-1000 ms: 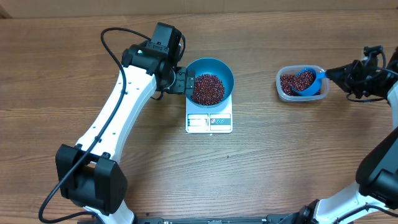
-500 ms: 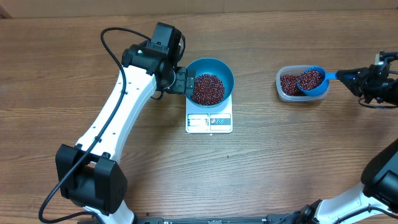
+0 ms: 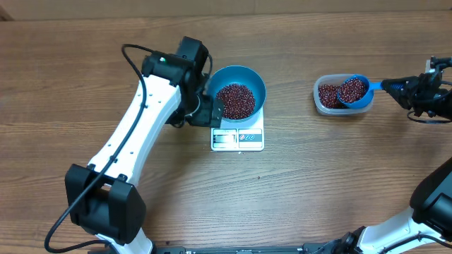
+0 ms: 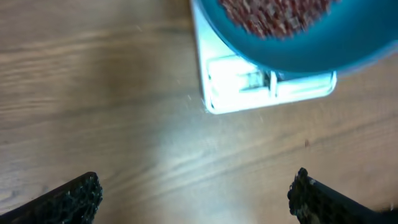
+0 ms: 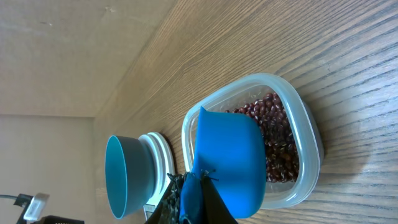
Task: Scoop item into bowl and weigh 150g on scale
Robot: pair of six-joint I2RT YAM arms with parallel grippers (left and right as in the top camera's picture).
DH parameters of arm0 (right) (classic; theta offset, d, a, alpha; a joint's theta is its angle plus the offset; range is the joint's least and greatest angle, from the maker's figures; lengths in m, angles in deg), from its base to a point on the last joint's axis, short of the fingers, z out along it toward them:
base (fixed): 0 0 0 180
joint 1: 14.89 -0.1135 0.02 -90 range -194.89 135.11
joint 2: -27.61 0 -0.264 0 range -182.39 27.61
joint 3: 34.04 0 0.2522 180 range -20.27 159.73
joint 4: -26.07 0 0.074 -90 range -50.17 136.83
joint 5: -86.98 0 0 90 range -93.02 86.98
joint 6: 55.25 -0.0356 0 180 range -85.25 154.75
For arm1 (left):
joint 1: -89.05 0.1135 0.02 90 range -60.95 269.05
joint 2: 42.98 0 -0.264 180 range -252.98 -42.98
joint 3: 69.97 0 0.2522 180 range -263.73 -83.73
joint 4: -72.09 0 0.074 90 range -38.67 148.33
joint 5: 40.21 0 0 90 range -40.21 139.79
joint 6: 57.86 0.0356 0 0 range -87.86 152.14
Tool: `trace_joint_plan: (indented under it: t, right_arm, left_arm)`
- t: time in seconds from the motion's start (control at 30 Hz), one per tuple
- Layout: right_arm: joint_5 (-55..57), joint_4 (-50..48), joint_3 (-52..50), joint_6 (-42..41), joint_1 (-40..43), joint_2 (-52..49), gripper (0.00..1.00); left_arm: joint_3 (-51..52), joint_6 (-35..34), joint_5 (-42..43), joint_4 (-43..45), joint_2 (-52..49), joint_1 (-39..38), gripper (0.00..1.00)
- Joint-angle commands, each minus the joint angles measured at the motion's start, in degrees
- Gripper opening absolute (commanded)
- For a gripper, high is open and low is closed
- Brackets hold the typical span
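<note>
The blue bowl [image 3: 248, 75] sits on the white scale [image 3: 237, 138] and holds a heap of red-brown beans [image 3: 235, 100]. My left gripper [image 3: 214, 113] is open beside the bowl's left side, over the scale's corner, holding nothing. In the left wrist view its fingers [image 4: 74, 196] stand wide over bare wood, with the bowl [image 4: 298, 46] and scale [image 4: 267, 90] ahead. My right gripper [image 3: 395, 87] is shut on the handle of a blue scoop [image 3: 354, 90] loaded with beans, held level over the clear tub [image 3: 321, 104]. From the right wrist, the scoop [image 5: 230, 155] covers part of the tub [image 5: 305, 134].
The tub holds more beans [image 5: 277, 143]. The scale's display strip [image 3: 226, 139] faces the near edge. Both arms' white links reach in from the near corners. Bare wood lies all around.
The left gripper has shifted from the bowl's left rim toward the near side, beside the scale's corner. The right arm lifted the loaded scoop out of the tub, then held still.
</note>
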Motion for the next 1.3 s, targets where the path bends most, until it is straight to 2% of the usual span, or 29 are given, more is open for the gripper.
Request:
trace_joint_plan:
  t: [0.0,0.5,0.67,0.93,1.03,1.13,1.27]
  right_arm:
    - [-2.8,-0.3,1.9,0.6,0.0,0.5,0.04]
    - [-2.5,2.0,2.0,1.1,0.0,0.5,0.04]
    - [0.7,2.5,2.0,1.0,0.0,0.7,0.04]
    - [0.6,2.7,2.0,1.0,0.0,0.7,0.04]
    - [0.6,2.7,2.0,1.0,0.0,0.7,0.04]
    - [0.6,2.7,2.0,1.0,0.0,0.7,0.04]
    - [0.6,2.7,2.0,1.0,0.0,0.7,0.04]
  left_arm:
    - [-1.0,3.3,2.2,-0.1,1.3,-3.2,1.0]
    - [-1.0,1.7,2.4,4.0,1.3,-6.4,0.99]
    - [-1.0,1.6,5.1,4.9,1.3,-6.5,1.0]
    - [-0.3,-0.8,3.9,4.8,1.3,-7.5,1.0]
    - [1.6,-3.0,0.4,3.9,1.3,-8.6,1.0]
    - [4.4,-4.6,0.4,2.2,1.3,-9.5,1.0]
    - [5.9,-5.4,0.5,1.5,1.5,-9.9,0.96]
